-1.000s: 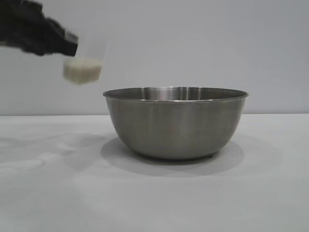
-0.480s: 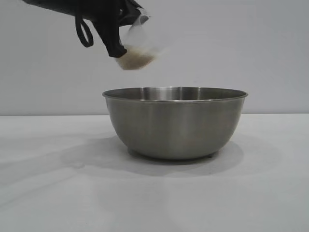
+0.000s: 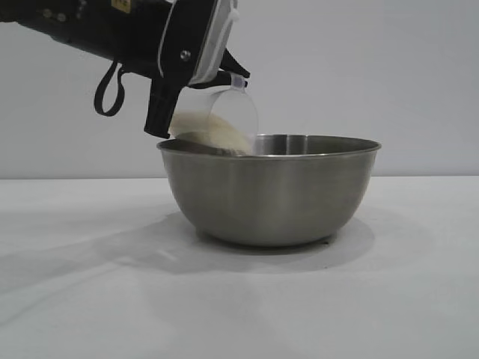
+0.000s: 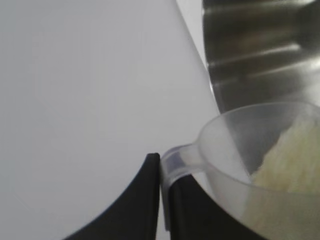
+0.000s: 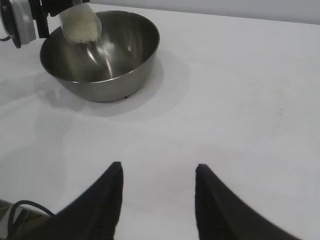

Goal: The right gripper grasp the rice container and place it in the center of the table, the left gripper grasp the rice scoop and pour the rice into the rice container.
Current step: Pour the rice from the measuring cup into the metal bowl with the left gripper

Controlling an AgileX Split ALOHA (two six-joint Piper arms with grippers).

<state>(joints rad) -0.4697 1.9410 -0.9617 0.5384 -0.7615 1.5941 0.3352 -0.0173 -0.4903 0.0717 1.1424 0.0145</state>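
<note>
The steel rice container (image 3: 271, 191) stands on the white table (image 3: 90, 299) at the centre. My left gripper (image 3: 196, 81) is shut on the loop handle of the clear rice scoop (image 3: 228, 116) and holds it tilted over the container's left rim. The rice (image 3: 209, 133) lies heaped toward the scoop's lip. In the left wrist view the left gripper (image 4: 161, 172) pinches the scoop's handle (image 4: 176, 161), with rice (image 4: 292, 160) inside and the container (image 4: 260, 50) beyond. My right gripper (image 5: 157, 175) is open and empty above bare table, away from the container (image 5: 100, 55) and the scoop (image 5: 80, 24).
A plain pale wall stands behind the table. A black cable loop (image 3: 108, 91) hangs under the left arm. The table (image 5: 240, 100) around the container is bare.
My left gripper has carried the scoop rightward and down from high at the left to the container's left rim, and has tilted it toward the bowl. The container has stayed put.
</note>
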